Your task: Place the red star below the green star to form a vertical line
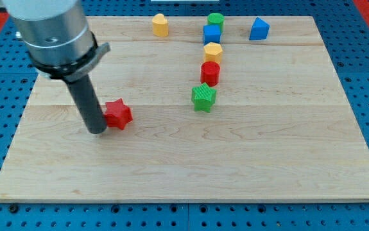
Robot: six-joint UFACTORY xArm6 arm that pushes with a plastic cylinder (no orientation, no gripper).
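The red star lies on the wooden board at the view's left of centre. The green star lies to its right and a little higher, near the board's middle. My tip rests on the board right against the red star's left side, slightly lower than it. The dark rod rises from it to the grey arm body at the view's top left.
A red cylinder, a yellow hexagonal block, a blue cube and a green cylinder stand in a column above the green star. A yellow block and a blue block sit near the top edge.
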